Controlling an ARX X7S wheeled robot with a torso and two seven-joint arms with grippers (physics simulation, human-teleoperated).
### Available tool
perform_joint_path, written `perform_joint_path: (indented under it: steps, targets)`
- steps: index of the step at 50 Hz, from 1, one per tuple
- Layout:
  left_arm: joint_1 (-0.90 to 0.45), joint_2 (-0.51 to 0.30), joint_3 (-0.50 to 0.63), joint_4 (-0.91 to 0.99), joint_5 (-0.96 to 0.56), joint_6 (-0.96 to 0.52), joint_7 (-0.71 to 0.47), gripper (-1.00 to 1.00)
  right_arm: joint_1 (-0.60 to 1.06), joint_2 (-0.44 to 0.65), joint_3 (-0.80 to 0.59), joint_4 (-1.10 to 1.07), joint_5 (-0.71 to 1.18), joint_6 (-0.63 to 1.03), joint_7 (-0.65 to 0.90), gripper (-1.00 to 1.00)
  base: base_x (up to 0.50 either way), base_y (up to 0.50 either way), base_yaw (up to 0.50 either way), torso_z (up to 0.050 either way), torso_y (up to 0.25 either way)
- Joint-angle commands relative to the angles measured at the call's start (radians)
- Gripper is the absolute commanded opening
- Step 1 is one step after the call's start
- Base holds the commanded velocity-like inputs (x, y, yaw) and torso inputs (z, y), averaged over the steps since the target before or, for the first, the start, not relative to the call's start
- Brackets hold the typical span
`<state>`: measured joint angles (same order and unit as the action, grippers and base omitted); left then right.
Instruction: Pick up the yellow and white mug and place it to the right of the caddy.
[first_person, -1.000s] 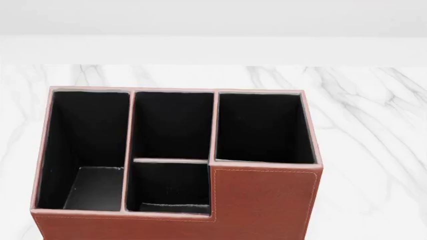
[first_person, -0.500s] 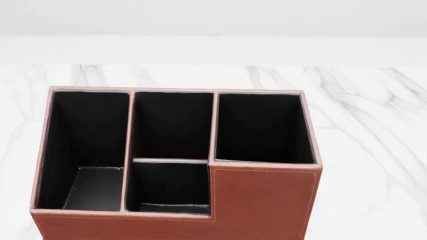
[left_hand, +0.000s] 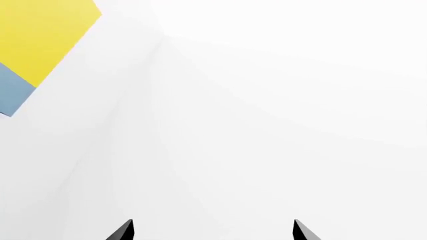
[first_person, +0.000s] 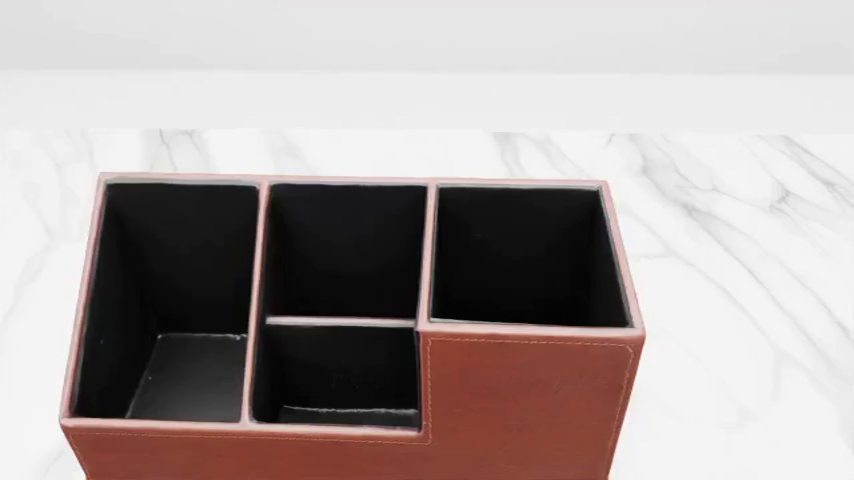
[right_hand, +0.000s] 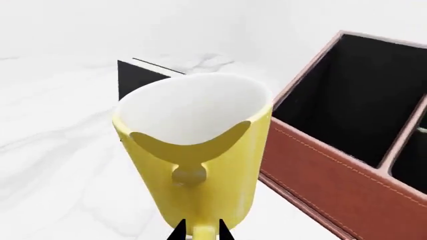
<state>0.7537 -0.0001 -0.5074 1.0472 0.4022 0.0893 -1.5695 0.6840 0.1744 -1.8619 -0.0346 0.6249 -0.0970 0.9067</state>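
Note:
In the right wrist view the yellow and white mug (right_hand: 200, 165) fills the middle, white inside, with its yellow handle facing the camera. My right gripper (right_hand: 200, 234) is shut on that handle, one dark fingertip (right_hand: 177, 233) on each side of it. The reddish-brown caddy (right_hand: 333, 175) stands close beside the mug, apart from it. The head view shows the caddy (first_person: 527, 400) from above with its black compartments, and neither the mug nor a gripper. My left gripper (left_hand: 212, 231) is open against a blank white background, with nothing between its tips.
A black upright book (right_hand: 137, 75) with a white edge stands behind the mug. The caddy rests on a white marble table (first_person: 747, 250). A yellow and blue panel (left_hand: 40, 45) shows in the left wrist view's corner.

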Motion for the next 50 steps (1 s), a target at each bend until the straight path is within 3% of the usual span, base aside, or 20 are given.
perform_joint_path:
  steps: [1, 19, 50]
  targets:
    - [0.0, 0.0, -0.001, 0.0, -0.001, 0.0, 0.0, 1.0, 0.064, 0.012, -0.019, -0.185, -0.117, 0.131, 0.136, -1.0, 0.0, 0.0, 0.0, 0.0, 0.0]
    - [0.003, 0.0, 0.0, 0.0, 0.0, 0.001, 0.0, 1.0, 0.127, 0.062, 0.014, -0.379, -0.167, 0.24, 0.256, -1.0, 0.0, 0.0, 0.0, 0.0, 0.0]
    - [-0.008, 0.0, 0.015, 0.0, 0.016, -0.012, 0.002, 1.0, 0.24, 0.068, 0.046, -0.867, -0.209, 0.611, 0.461, -1.0, 0.0, 0.0, 0.0, 0.0, 0.0]
